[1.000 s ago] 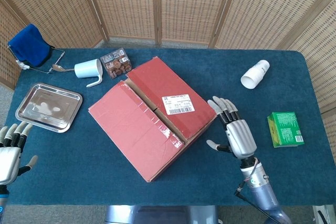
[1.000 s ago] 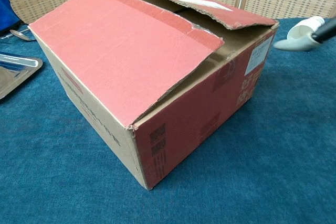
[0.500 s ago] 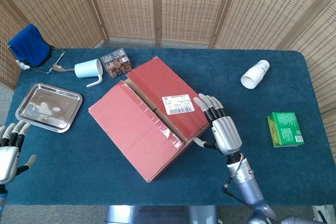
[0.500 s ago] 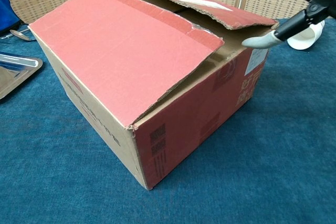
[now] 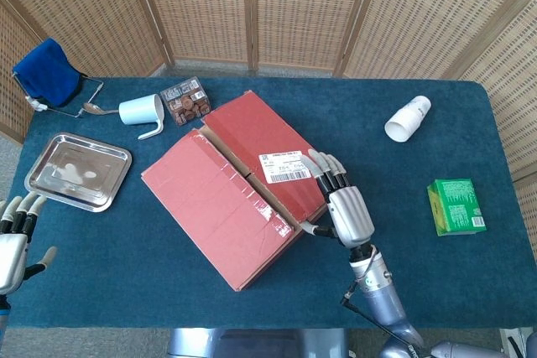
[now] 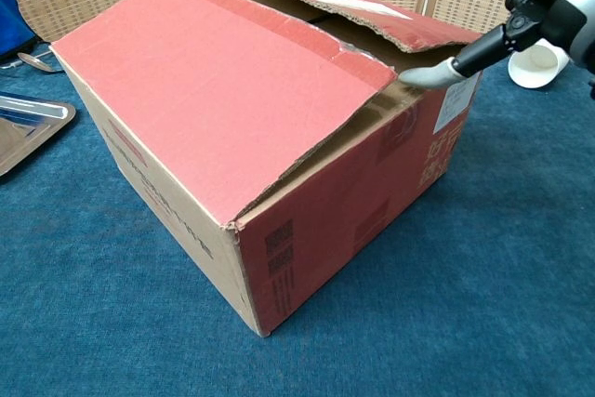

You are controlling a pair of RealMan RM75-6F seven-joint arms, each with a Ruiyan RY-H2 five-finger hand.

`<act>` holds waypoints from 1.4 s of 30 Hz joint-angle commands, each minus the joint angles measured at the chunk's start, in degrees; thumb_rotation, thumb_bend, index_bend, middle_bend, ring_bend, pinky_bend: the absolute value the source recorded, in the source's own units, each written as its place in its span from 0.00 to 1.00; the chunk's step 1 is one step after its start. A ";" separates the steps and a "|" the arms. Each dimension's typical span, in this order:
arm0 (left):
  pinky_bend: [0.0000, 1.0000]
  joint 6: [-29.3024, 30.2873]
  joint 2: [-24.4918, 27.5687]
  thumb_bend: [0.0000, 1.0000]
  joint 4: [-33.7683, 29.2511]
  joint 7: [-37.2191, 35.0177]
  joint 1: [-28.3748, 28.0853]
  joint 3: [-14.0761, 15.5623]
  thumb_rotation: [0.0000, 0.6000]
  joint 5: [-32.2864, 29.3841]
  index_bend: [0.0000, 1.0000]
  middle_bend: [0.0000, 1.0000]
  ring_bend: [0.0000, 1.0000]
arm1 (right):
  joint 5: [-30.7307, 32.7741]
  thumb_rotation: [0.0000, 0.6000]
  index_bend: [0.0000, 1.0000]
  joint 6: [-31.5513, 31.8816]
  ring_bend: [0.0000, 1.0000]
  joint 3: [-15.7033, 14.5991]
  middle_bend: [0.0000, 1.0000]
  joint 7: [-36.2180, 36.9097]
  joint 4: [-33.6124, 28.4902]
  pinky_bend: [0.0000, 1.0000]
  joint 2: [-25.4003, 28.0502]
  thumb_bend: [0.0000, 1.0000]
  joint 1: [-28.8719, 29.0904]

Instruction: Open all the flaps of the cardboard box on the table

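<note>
A red-topped cardboard box (image 5: 239,186) (image 6: 242,127) stands in the middle of the blue table, its two long top flaps almost flat. The flap with the white label (image 5: 284,165) sits slightly raised, leaving a gap along its right edge in the chest view. My right hand (image 5: 342,207) (image 6: 521,16) is at the box's right edge, fingers spread over the labelled flap, thumb tip (image 6: 420,75) at the gap under it. It holds nothing. My left hand (image 5: 15,236) hovers open at the table's left front edge, far from the box.
A steel tray (image 5: 77,171) lies left of the box. Behind it are a white mug (image 5: 143,111), a spoon, a small brown packet (image 5: 185,100) and a blue cloth holder (image 5: 46,71). A white cup (image 5: 408,117) lies back right, a green box (image 5: 456,206) far right.
My right hand has moved left from beside the box until its fingers lie over the labelled flap and its thumb reaches the gap. The left hand has barely moved.
</note>
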 commanded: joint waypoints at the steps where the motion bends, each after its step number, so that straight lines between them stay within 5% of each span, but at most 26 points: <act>1: 0.00 0.00 -0.01 0.09 -0.02 -0.03 -0.01 0.02 1.00 0.02 0.00 0.00 0.00 | -0.06 1.00 0.00 0.23 0.00 0.39 0.00 0.51 0.93 0.00 -0.80 0.10 0.52; 17: 0.00 0.13 -0.02 0.09 -0.01 -0.18 0.03 -0.11 1.00 -0.27 0.00 0.00 0.00 | -0.13 1.00 0.00 2.72 0.00 1.98 0.00 1.76 3.23 0.00 -3.23 0.39 1.72; 42: 0.00 0.24 0.07 0.09 -0.31 -0.14 -0.01 -0.10 1.00 -0.15 0.00 0.00 0.00 | -1.08 1.00 0.00 5.95 0.00 7.55 0.00 -4.87 0.67 0.00 3.91 0.43 3.25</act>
